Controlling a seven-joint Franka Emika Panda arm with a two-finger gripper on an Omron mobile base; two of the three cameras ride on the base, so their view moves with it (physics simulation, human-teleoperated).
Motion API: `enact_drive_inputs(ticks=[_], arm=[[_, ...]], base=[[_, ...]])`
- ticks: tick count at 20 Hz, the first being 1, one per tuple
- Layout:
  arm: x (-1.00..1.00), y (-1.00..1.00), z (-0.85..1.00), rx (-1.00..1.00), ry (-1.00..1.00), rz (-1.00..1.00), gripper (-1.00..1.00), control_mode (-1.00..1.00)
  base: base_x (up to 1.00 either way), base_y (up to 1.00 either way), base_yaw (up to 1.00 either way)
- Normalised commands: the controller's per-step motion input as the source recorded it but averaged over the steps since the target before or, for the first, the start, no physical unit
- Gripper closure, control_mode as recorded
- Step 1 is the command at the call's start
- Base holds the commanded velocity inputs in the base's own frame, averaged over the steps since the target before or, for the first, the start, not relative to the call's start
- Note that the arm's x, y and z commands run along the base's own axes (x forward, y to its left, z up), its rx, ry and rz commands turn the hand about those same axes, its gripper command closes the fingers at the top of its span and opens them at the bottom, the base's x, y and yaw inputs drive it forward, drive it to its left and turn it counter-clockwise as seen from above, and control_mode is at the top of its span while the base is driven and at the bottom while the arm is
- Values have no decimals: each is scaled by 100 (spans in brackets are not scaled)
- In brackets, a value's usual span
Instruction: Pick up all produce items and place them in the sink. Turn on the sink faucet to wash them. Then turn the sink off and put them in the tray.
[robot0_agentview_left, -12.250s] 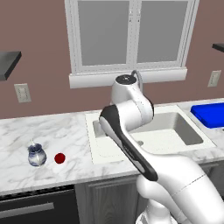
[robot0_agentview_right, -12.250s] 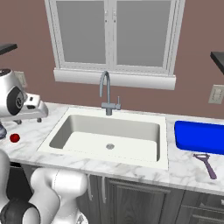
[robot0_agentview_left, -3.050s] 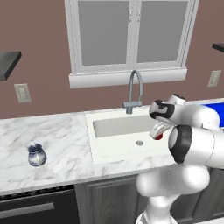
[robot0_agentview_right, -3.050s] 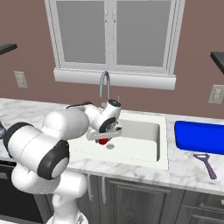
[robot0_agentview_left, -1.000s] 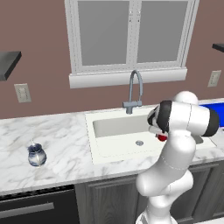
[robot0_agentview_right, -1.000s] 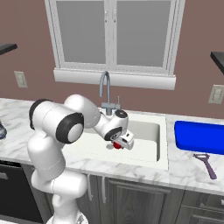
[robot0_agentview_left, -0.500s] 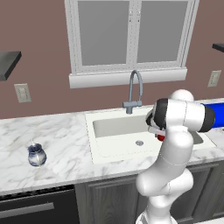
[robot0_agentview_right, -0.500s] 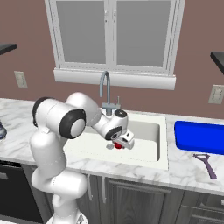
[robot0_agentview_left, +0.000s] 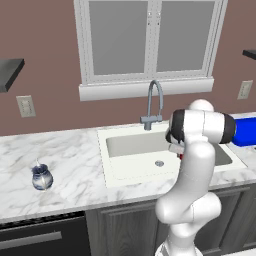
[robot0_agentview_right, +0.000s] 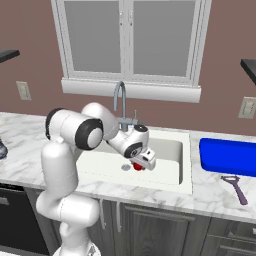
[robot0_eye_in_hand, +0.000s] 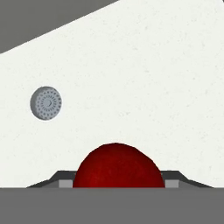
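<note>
My end effector (robot0_agentview_right: 140, 165) pinches the red fruit (robot0_eye_in_hand: 118, 166) over the sink (robot0_agentview_right: 172, 150); the drain (robot0_eye_in_hand: 46, 103) lies just beyond it.

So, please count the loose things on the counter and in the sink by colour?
Red: 1, the fruit between the fingers over the sink
Blue: 1, the tray
Blue-and-white: 1, the jar
Purple: 1, the peeler
Total: 4

The fruit (robot0_agentview_right: 138, 165) is over the sink (robot0_agentview_right: 165, 150), beside the drain (robot0_agentview_right: 125, 167); the tray (robot0_agentview_right: 227, 156) lies right, the jar (robot0_agentview_left: 41, 177) left.
</note>
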Motion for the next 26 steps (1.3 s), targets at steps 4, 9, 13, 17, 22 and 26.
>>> enact_drive_inputs(ticks=[4,9,13,17,22,26], arm=[[17,-13,-16,0,2,0,100,-100],[19,-8,-21,0,2,0,100,-100],[19,-8,-22,0,1,0,100,-100],[24,-7,-24,0,2,0,100,-100],[22,-4,-26,0,1,0,100,-100],[24,-4,-24,0,1,0,100,-100]], base=[[0,0,0],[0,0,0],[0,0,0],[0,0,0],[0,0,0],[0,0,0]])
